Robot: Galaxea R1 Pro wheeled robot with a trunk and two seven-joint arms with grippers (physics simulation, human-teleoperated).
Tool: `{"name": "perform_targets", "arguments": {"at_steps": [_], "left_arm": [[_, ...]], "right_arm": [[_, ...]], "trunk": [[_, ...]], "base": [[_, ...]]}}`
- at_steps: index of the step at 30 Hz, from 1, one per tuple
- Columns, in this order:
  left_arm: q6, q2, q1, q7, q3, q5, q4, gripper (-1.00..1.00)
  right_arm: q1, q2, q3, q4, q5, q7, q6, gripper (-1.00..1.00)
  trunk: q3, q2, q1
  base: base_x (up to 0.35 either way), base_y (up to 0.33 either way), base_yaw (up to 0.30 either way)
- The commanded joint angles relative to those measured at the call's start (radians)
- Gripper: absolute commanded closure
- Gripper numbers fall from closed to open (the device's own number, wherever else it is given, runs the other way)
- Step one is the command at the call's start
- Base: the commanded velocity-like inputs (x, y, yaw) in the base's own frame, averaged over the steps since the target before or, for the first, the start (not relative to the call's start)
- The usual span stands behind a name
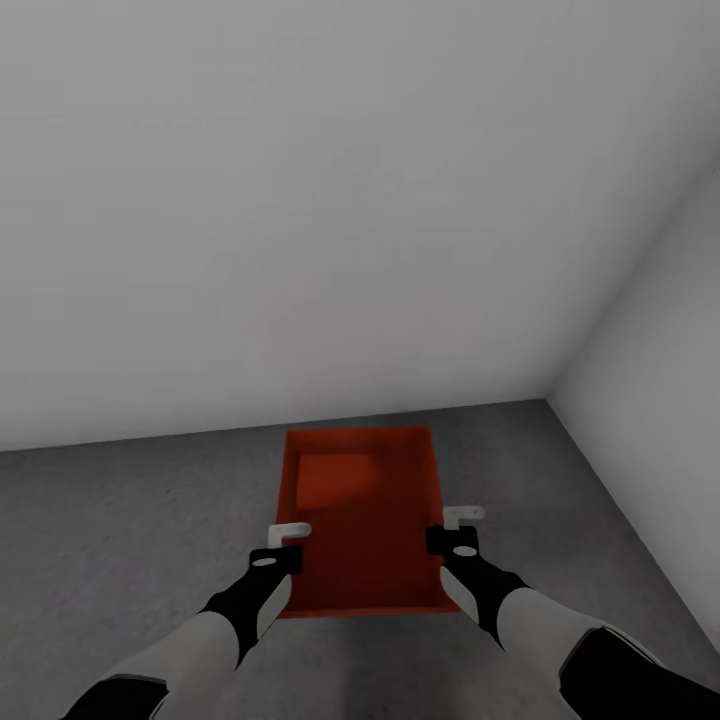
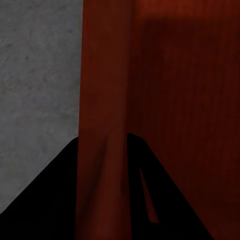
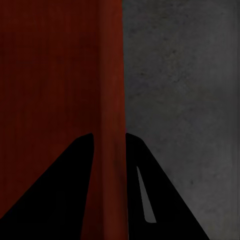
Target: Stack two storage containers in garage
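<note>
In the garage, an orange-red storage container [image 1: 365, 520] lies lengthwise in front of me over the dark grey concrete floor [image 1: 130, 520], its far end close to the grey wall. My left gripper [image 1: 285, 540] is shut on its left side wall [image 2: 102, 75], one finger on each face of the thin wall. My right gripper [image 1: 455, 530] pinches the right side wall [image 3: 111, 60] the same way. In the wrist views the left gripper [image 2: 102, 137] and right gripper [image 3: 109, 134] straddle these walls. Whether the box rests on the floor or hangs just above it, I cannot tell.
A plain pale grey wall [image 1: 300, 200] stands straight ahead. A second wall [image 1: 660, 380] meets it in a corner at the right. Bare concrete stretches to the left and right of the box.
</note>
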Motion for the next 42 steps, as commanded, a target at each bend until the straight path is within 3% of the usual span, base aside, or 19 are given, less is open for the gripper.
{"name": "perform_targets", "arguments": {"at_steps": [1,18,28,42], "left_arm": [[0.007,0.012,0.0,0.034,0.014,-0.013,-0.004,1.0],[0.007,0.012,0.0,0.035,0.014,-0.013,-0.004,1.0],[0.007,0.012,0.0,0.035,0.014,-0.013,-0.004,1.0],[0.007,0.011,0.0,0.035,0.014,-0.013,-0.004,1.0]], "right_arm": [[-0.001,-0.004,-0.012,0.064,-0.011,-0.011,-0.008,1.0],[-0.001,-0.004,-0.013,0.064,-0.011,-0.011,-0.002,1.0],[-0.001,-0.004,-0.013,0.064,-0.012,-0.021,-0.004,1.0],[-0.001,-0.004,-0.013,0.064,-0.011,-0.022,-0.005,1.0]], "trunk": [[-0.001,0.0,0.0],[-0.001,0.0,0.0],[-0.002,0.0,0.0],[-0.002,0.0,0.0]], "base": [[0.0,-0.007,0.0],[0.0,-0.001,0.003],[0.0,0.0,0.214],[0.0,0.0,0.015]]}}
